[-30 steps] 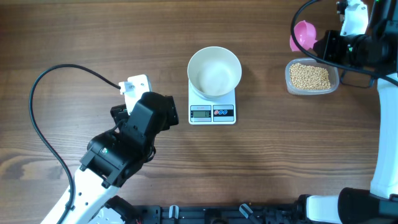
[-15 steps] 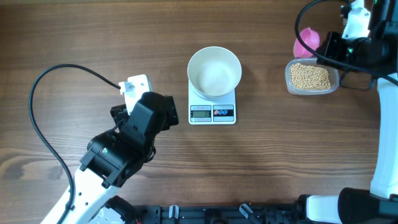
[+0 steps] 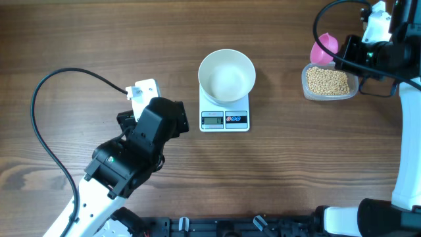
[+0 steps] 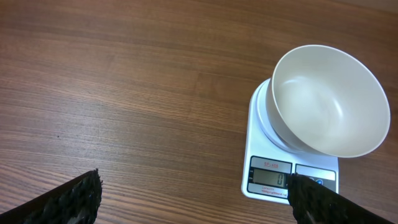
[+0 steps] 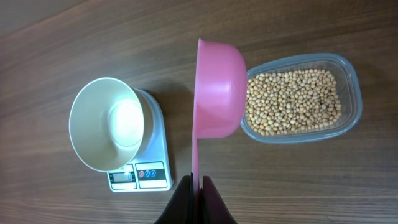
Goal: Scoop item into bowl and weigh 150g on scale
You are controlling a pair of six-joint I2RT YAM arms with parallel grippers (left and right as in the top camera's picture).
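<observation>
Pink plastic scoop (image 5: pixel 219 87), pinched in the right pincer (image 5: pixel 198 185), hangs beside the clear tub (image 5: pixel 352 93) of tan beans (image 5: pixel 292 99), ready to dip; left pincer (image 4: pixel 196 200) spread.

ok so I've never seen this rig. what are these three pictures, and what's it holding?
Two robot arms work at a wooden table. The wide picture looks straight down from a fixed camera above; the other two come from cameras on each wrist, so that arm's own fingers show at the bottom. On the table: a white kitchen scale with an empty white bowl on it, and a clear plastic tub of small tan beans. The right gripper is shut on the handle of a pink scoop, close by the tub. The left gripper is open, holding nothing.
</observation>
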